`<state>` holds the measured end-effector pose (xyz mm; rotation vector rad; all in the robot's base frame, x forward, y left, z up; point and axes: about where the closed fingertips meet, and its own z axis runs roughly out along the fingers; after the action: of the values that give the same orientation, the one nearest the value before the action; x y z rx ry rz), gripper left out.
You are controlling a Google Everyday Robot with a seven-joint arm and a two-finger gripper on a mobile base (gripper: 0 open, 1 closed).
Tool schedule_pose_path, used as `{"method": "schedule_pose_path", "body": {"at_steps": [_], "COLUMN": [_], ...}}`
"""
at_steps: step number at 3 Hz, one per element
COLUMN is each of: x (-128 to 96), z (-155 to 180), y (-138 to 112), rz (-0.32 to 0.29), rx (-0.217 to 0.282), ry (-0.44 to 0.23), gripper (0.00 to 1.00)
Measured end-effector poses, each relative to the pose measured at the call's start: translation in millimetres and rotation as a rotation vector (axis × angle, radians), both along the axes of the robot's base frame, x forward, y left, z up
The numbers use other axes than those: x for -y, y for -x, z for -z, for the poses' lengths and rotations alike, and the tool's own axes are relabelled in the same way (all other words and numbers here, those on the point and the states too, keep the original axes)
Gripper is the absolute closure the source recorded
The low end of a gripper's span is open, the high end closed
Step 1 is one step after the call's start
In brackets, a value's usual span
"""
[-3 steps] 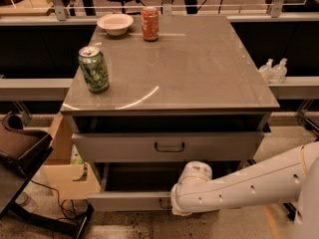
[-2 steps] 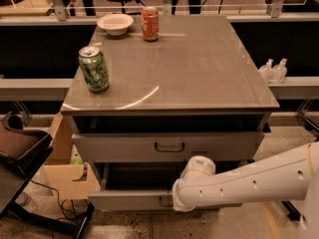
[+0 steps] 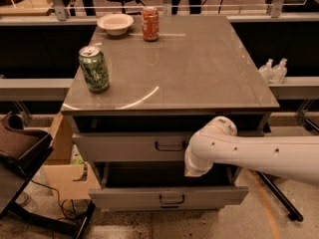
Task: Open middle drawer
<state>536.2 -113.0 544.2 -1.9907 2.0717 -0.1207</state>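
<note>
Now, left to right. Off the cabinet's left flank sits a cardboard box (image 3: 59, 156), not our concern. On the cabinet top (image 3: 199, 68) we log a green can (image 3: 93, 68) near the left edge, then a bowl (image 3: 115, 23) and a red can (image 3: 150, 23) at the back. All 3 are well apart from the work.

Below, the top drawer (image 3: 124, 147) looks partly open. The middle drawer (image 3: 129, 199) stands partly pulled out beneath it, with its loop handle (image 3: 172, 199) at centre and a dark open cavity behind the front.

The gripper (image 3: 196, 170) hangs just right of that handle's line and appears dipped into the cavity behind the drawer front. Wide or narrow, we cannot tell — the wrist hides it. The arm (image 3: 269, 156) reaches in from the right. 2 bottles (image 3: 274, 69) stand on the ledge beyond.

Judgement: the opening is well under way but not at full travel. To finish well we would pull straight toward the camera along the rails, with no sideways drift — contact looks off-centre, so a wide shallow drawer could rack. Keep the wrist below the top drawer's front and ease off before the stop.
</note>
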Motion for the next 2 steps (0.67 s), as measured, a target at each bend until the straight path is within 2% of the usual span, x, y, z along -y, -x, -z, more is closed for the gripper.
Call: {"method": "schedule_pose_path", "body": {"at_steps": [2], "x": [-0.2], "z": [-1.1], "y": [8.5], "rz": [-0.003], "rx": [-0.001], "ry": [0.000], "gripper": [1.00]}}
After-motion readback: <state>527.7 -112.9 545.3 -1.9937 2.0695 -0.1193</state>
